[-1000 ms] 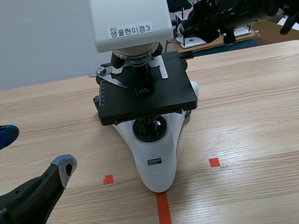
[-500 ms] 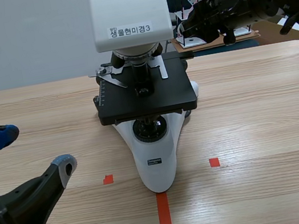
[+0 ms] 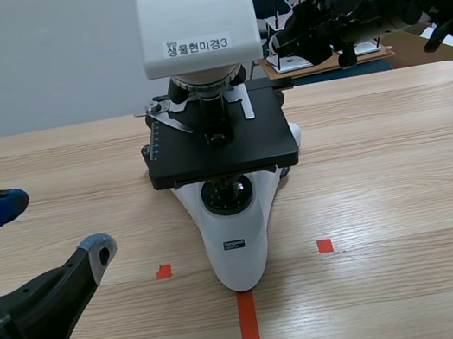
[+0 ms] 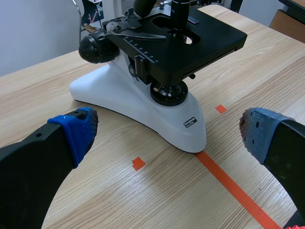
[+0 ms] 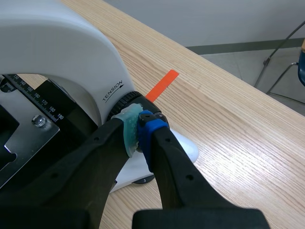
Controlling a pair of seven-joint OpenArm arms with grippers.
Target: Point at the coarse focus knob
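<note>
What changed: pretty much nothing tbh. Over the last second both arms and the microscope [image 3: 236, 247] sit exactly where they were.

What that means: I'd say the pointing is basically done and the right arm is just holding the pose. No more travel looks needed.

Right pincer [image 5: 138, 131]: closed up tight, the two pads [image 5: 127, 130] are pressed together with nothing between them, and the tips are right by the knob.

Coarse focus knob [image 5: 127, 99]: the black ribbed ring on the side of the microscope's white arm, right by the "TENSION" marking and above the worktop [image 3: 406, 190].

Left pincer [image 3: 51, 227]: spread wide and holding nothing. It's low over the worktop on its own side, well apart from the microscope.

Hard to see: the pads cover most of the knob in the right wrist view, so I can't tell if they're actually touching it or just a hair short.

Also hidden: in the scene view the right pincer's tip shows just right of the microscope head, but you can't see the knob or the contact there.

Cut off: the top of the microscope head runs out of the scene view.
</note>
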